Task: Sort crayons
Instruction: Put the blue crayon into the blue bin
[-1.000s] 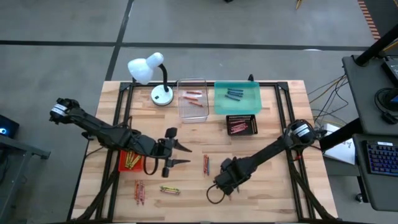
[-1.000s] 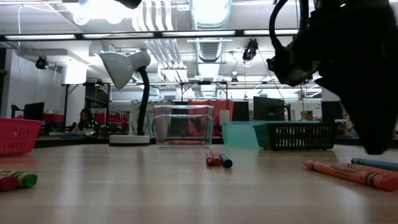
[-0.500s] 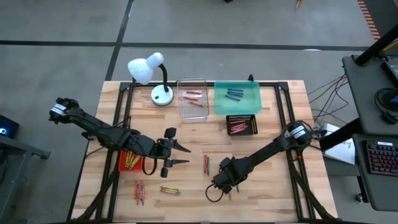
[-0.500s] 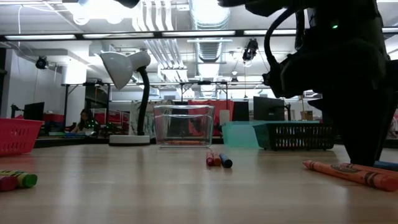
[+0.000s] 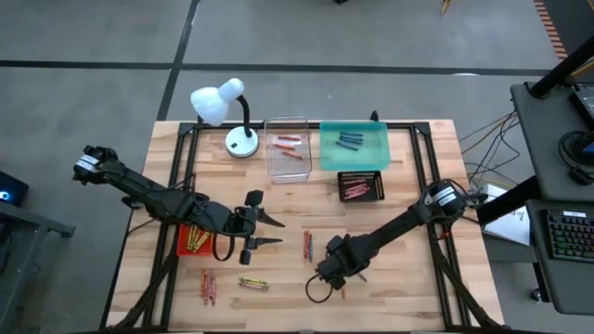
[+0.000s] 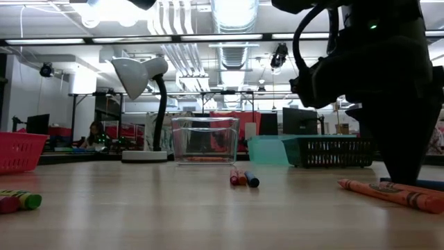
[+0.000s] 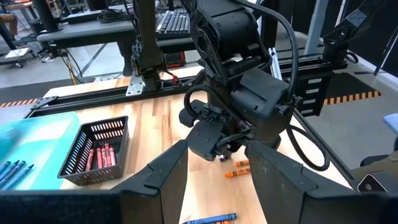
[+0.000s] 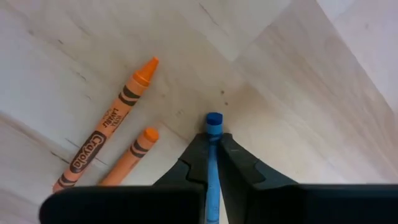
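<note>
My right gripper [image 5: 334,278] stands low over the table's near middle, shut on a blue crayon [image 8: 213,127]. Two orange crayons [image 8: 107,149] lie right beside it. My left gripper [image 5: 276,231] waits open at the table's left middle, holding nothing. More crayons lie loose on the wood: a red and blue group [image 5: 307,246], a red and pink group and a yellow-green one [image 5: 252,282]. Sorted crayons lie in the red tray [image 5: 183,243], clear tray [image 5: 288,167], teal tray [image 5: 354,162] and black basket [image 5: 361,174]. My right gripper pinches the blue crayon between its two fingers [image 8: 196,152], a short way behind one end [image 8: 213,138], which sticks out past the fingertips. The fingers come from above, pointing down. Whether the crayon is still on the wood, I cannot tell.
A white desk lamp [image 5: 227,111] stands at the far left corner. The clear and teal trays line the far edge. Bare wood lies along the table's right side.
My right gripper has gone down to the tabletop and a little toward the table's left edge, onto the blue crayon.
</note>
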Tool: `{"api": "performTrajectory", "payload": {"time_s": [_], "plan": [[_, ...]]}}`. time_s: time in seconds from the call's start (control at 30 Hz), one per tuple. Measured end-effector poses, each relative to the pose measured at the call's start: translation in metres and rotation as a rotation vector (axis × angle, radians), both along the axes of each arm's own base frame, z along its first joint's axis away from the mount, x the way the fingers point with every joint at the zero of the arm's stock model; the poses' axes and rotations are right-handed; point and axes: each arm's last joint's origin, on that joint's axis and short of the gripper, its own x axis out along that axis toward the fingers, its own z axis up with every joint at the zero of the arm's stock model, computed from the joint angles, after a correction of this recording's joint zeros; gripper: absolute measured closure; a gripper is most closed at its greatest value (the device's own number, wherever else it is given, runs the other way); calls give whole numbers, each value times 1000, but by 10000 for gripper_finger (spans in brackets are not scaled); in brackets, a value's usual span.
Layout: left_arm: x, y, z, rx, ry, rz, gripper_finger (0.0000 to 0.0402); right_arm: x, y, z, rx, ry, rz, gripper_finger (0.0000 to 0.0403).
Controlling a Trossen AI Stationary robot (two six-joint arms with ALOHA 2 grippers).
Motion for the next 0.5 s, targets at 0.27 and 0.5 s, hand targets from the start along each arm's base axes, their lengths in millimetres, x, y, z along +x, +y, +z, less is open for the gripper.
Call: {"api": "performTrajectory", "payload": {"time_s": [0.27,0.5], "plan": [[0,0,-1,-1,3,1,248,0,-9,13,-50,-45,27,390],[0,0,-1,-8,7,3,248,0,-23,44,-100,-163,58,390]]}}
